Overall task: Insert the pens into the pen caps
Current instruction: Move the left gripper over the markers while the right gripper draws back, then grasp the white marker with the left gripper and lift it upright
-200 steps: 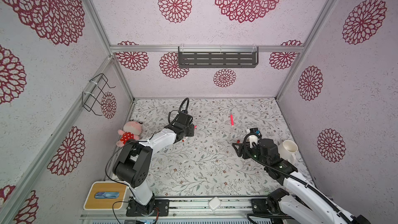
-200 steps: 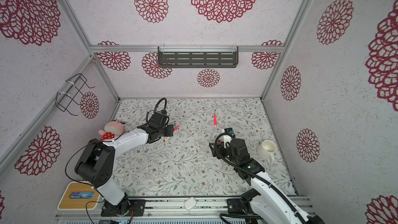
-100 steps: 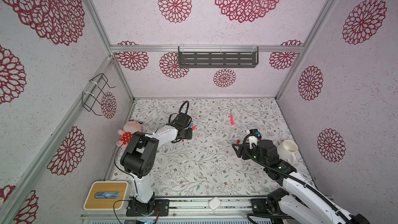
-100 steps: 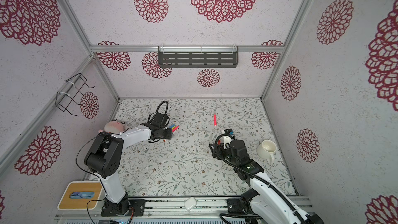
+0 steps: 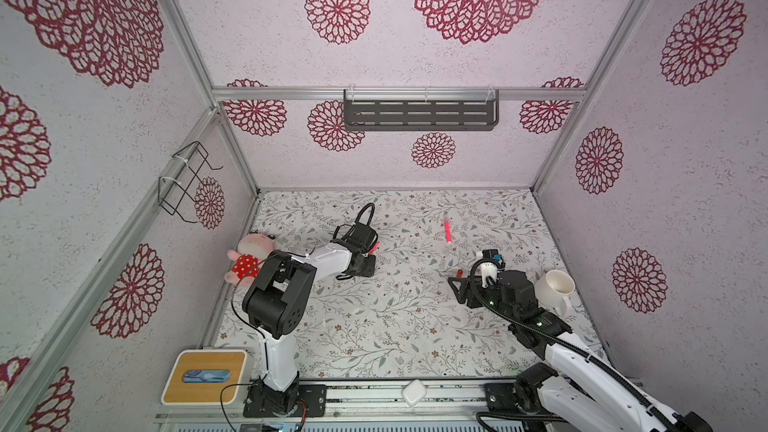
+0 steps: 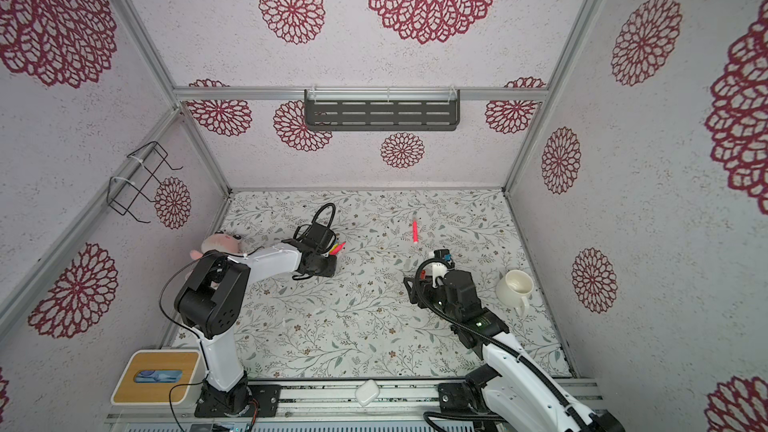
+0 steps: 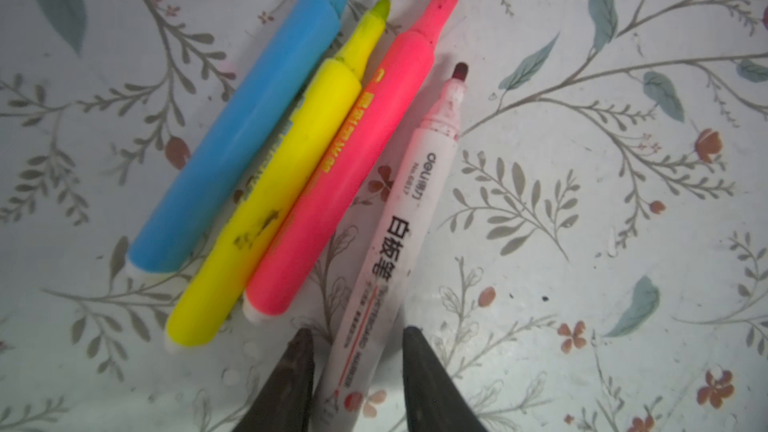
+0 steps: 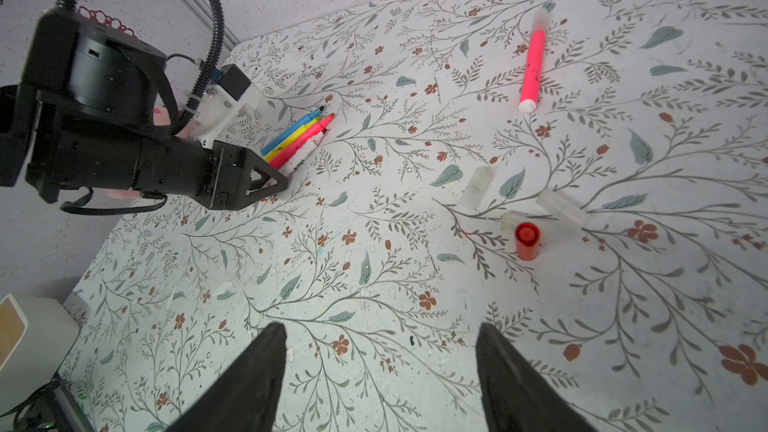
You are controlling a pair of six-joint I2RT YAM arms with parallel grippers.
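Note:
Four uncapped pens lie side by side: blue (image 7: 245,126), yellow (image 7: 274,184), pink (image 7: 345,168) and a white marker (image 7: 395,234) with a dark red tip. My left gripper (image 7: 358,331) straddles the white marker's rear end, one finger against it and a gap at the other. In both top views these pens (image 5: 376,246) (image 6: 337,248) poke out at that gripper. A fifth pink pen (image 8: 532,64) (image 5: 447,231) lies apart, a clear cap on it. Three clear pen caps (image 8: 478,187) (image 8: 561,205) (image 8: 513,220) and a red one (image 8: 527,241) lie together. My right gripper (image 8: 381,326) (image 5: 457,288) hangs open and empty nearby.
A white mug (image 5: 555,286) stands right of the right arm. A plush toy (image 5: 249,253) lies by the left wall. At the front edge are a wooden-topped box (image 5: 205,376) and a small white case (image 5: 413,392). A dark shelf (image 5: 419,114) hangs on the rear wall.
The left arm has folded in closer to its base and its jaws have narrowed around the white marker's end. The right arm has stayed put.

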